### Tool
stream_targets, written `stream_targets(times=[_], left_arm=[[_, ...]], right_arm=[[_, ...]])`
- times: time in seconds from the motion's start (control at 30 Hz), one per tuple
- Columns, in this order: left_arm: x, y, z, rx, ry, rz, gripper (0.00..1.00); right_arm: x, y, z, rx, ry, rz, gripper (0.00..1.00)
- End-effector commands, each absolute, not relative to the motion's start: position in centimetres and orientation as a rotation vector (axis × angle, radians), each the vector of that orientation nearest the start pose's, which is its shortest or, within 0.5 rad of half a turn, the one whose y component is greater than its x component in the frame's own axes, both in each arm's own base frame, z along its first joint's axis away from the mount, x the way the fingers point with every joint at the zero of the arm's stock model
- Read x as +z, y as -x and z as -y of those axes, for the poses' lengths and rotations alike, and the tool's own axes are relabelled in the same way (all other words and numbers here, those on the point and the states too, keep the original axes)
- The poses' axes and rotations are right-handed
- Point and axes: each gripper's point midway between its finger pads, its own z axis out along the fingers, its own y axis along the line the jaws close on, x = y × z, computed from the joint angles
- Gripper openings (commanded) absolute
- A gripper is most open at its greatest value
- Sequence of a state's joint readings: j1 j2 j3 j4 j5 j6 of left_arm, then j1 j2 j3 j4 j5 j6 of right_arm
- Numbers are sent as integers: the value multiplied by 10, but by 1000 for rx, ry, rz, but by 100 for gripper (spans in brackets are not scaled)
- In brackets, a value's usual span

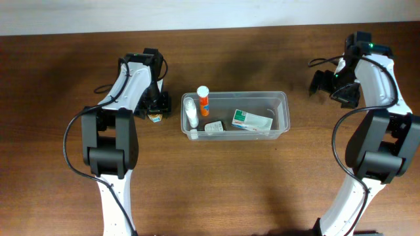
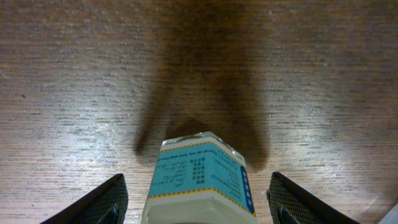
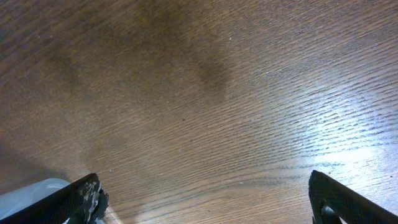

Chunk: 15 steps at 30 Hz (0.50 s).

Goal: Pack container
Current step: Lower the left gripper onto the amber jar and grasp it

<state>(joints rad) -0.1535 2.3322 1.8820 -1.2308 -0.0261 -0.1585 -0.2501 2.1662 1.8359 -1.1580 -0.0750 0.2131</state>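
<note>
toward the left edge of the tabletop, our left gripper (image 2: 197, 186) stands part open and holds nothing. its fingers sit either side of a small bottle (image 2: 199, 168) with a blue label, not touching it. we judge the bottle light, stiff and smooth, best pinched by its sides. just right of it, mid-table, lies the container (image 1: 262, 94), a clear tub we judge light, slick and thin-walled, best taken by its rim. in its left end are a white bottle (image 1: 190, 113) and an orange bottle (image 1: 204, 101); a box (image 1: 251, 121) lies further right. the tub's left wall stands in the small bottle's way. near the far right corner, our right gripper (image 3: 204, 186) hangs wide open over bare wood, empty.
</note>
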Motion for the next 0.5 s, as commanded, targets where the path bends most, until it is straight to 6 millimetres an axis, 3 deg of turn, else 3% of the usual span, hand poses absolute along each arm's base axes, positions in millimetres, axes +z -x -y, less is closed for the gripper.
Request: stream_targets(times=[0.0, 0.1, 0.37, 0.47], left_arm=[[16, -421, 56, 74, 28, -3220, 72], [17, -419, 55, 75, 28, -3228, 66], [17, -416, 55, 74, 28, -3240, 64], [17, -419, 56, 70, 28, -3226, 59]], right_arm=[[69, -428, 100, 98, -706, -2963, 98], [69, -428, 100, 98, -706, -2963, 98], [69, -428, 100, 99, -706, -2963, 98], [69, -428, 100, 99, -706, -2963, 98]])
